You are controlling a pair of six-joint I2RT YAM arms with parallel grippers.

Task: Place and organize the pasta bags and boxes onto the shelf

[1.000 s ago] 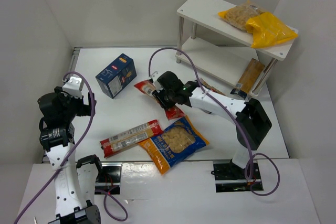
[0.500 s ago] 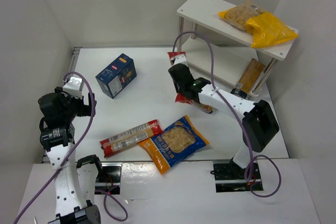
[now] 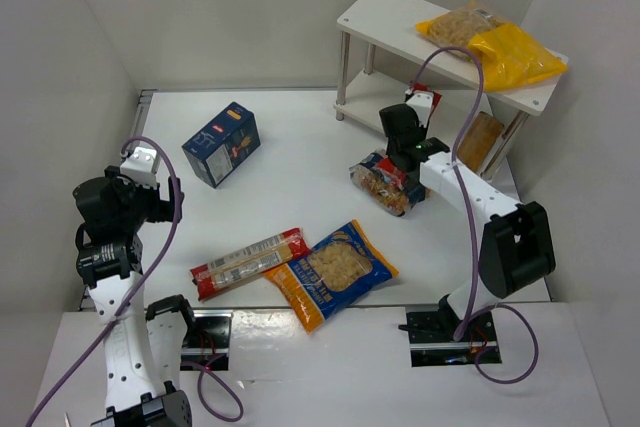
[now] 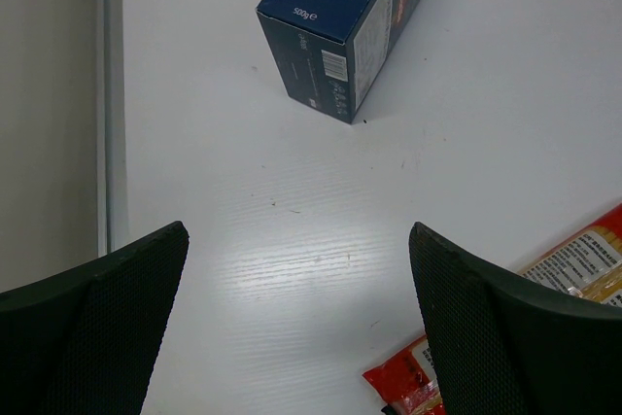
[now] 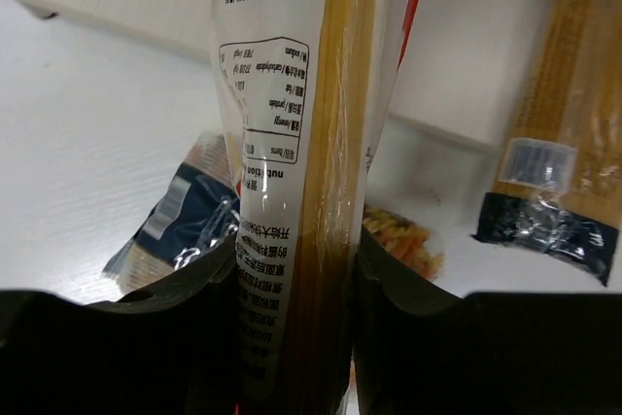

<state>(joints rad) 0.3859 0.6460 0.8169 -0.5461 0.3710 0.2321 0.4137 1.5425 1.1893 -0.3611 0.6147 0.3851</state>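
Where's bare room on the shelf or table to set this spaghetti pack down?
The shelf top's left half is bare, beside the yellow bags. The lower board is bare left of the tan carton. The table is open between blue carton and shelf; crowded near the orange-and-blue bag.

We see bright, even light from above, with only faint shadows. Near the dark-blue carton (image 4: 340,26), the table (image 4: 486,94) shows a mild glare.

Bare table (image 3: 300,137) between the blue carton (image 3: 221,143) and the shelf (image 3: 380,19) gives you a wide lane. Top board: left end free, yellow bags (image 3: 495,45) fill the right — below, the tan carton (image 3: 478,142) blocks the right end, and a small dark bag (image 3: 385,185) lies on the table just in front.
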